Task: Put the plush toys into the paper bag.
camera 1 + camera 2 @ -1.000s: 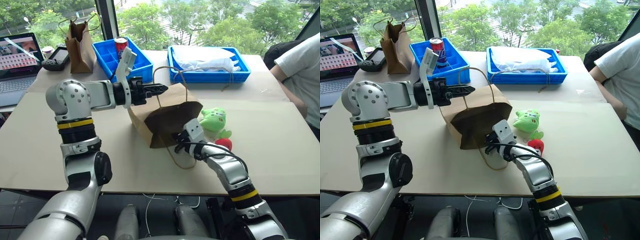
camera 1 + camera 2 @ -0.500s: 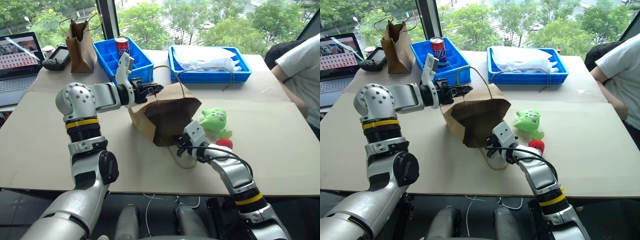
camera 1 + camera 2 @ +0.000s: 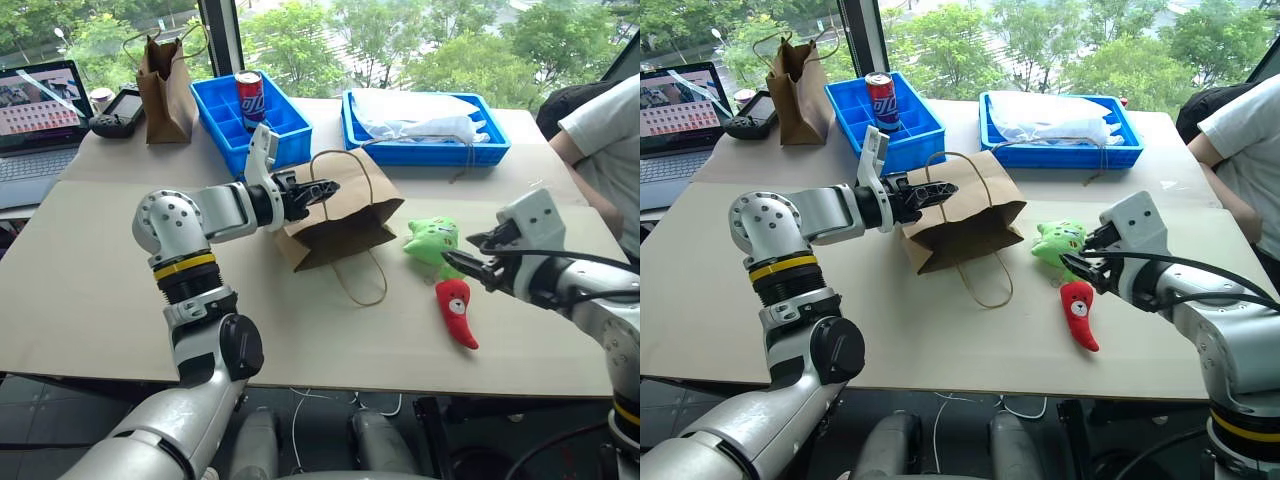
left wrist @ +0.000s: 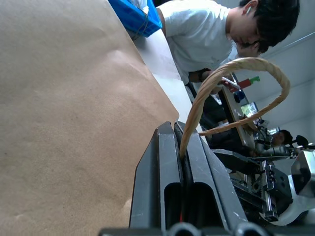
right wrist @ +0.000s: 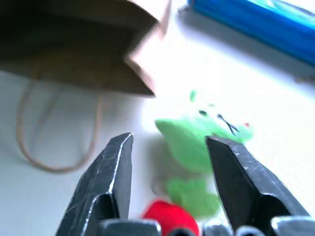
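The plush toys, green creature [image 3: 1058, 243] and red chili [image 3: 1079, 313], lay on the worktop [image 3: 940, 330] beside the paper bag [image 3: 965, 213], whose handle the left hand [image 3: 940, 188] pinched. The right hand [image 3: 1080, 265], fingers spread, hovered over them; next likely a descent and grasp.

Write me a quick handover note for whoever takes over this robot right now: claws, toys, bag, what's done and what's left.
Left claw: shut on the paper bag's handle, at the bag's top edge.
Right claw: open, holding nothing, hovering just beside the two toys and aimed at them.
Paper bag: lying on its side on the table, its other handle loop trailing toward the robot.
Green plush and red chili plush: on the table to the right of the bag, touching each other.
Done: bag handle gripped. No toy is in the bag yet.
Left: pick up each toy and put it in the bag.
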Robot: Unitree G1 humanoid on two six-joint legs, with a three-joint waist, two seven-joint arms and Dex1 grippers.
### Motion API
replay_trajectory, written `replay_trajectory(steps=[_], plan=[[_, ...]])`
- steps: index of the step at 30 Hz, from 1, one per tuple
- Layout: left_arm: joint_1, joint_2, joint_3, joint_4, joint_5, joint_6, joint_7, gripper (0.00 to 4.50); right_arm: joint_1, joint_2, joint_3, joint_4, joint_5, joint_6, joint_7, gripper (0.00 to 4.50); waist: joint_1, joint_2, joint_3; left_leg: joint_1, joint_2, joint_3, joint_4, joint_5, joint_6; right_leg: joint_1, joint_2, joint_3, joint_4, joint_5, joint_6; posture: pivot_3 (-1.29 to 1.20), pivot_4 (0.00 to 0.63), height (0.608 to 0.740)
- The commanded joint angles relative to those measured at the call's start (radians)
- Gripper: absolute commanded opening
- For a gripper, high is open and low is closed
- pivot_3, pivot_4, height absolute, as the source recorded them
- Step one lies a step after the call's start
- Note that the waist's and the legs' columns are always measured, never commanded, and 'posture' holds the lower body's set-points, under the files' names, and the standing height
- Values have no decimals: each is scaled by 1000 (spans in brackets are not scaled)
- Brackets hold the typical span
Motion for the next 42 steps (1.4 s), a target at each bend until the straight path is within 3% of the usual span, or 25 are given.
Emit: replay_trajectory(steps=[1,2,7,9,12,18,23,28,34,42], plan=[[-20,-2,7,-26,-25,1,2,0,69,2,-48,-44,19,85,-20,4130,-1,0,0,0,0,0,0,0,0,0,0,0,0,0,0,0,150,715],[-20,1,2,-23,-23,-5,0,0,90,18,-28,-40,16,88,-31,4468,-2,0,0,0,0,0,0,0,0,0,0,1,0,0,0,0,150,715],[-32,24,-27,19,-16,-52,-16,0,147,132,56,22,-5,72,-86,4468,-2,0,0,1,-2,-2,0,1,-1,0,0,1,1,0,0,0,150,715],[-35,36,-41,35,-15,-68,-24,0,187,120,106,53,-48,37,-104,4468,-1,0,0,1,-3,-2,0,1,-2,0,0,1,1,0,0,0,150,715],[-40,47,-53,43,-25,-69,-30,0,199,127,105,70,-59,1,-113,3762,0,0,0,1,-3,-2,0,1,-2,1,-1,1,0,0,0,0,150,715],[-42,103,-101,98,-26,-109,-84,0,152,-5,153,-1,-21,-52,5,1758,-2,0,0,1,-4,-3,0,2,-2,0,-1,1,1,0,0,0,150,715],[-55,107,-118,110,-38,-113,-95,0,-10,-42,258,-14,-22,-148,78,52,-9,0,0,1,-4,-4,-1,2,-2,0,0,1,1,0,0,0,150,715],[-73,104,-121,113,-49,-108,-92,0,-197,-2,469,60,-84,-180,83,22,-13,0,0,0,-4,-6,-1,2,-3,0,0,0,0,0,0,0,150,715],[-70,61,-104,75,-82,-49,-64,0,-414,147,687,265,-210,-273,71,22,-14,0,1,-1,-5,-6,-1,2,-3,0,-1,0,0,0,0,0,150,715],[-45,13,-58,-1,-103,28,-20,0,-554,285,752,448,-308,-390,77,22,-18,0,1,-1,-4,-7,-2,2,-3,-1,-1,0,1,0,0,0,150,715]])
